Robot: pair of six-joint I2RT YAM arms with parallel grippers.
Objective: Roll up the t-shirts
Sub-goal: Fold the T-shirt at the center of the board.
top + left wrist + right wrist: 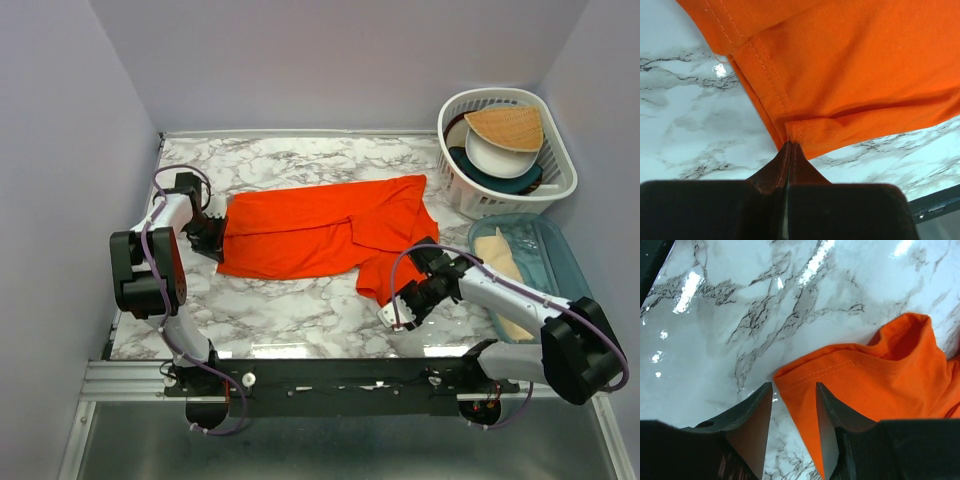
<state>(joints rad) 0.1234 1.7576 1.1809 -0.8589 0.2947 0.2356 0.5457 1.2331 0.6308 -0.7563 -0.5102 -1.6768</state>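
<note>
Top external: basket (468,196) and tray (562,252) sit right of t-shirt (300,235).

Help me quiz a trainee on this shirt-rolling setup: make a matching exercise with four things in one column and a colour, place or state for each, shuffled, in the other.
Column one:
1. shirt
2. left gripper
3. right gripper
4. basket

Column two:
A. open around a fabric corner
B. white, at the far right
C. orange, partly folded
D. shut on the hem

Pairs: 1-C, 2-D, 3-A, 4-B.
</note>
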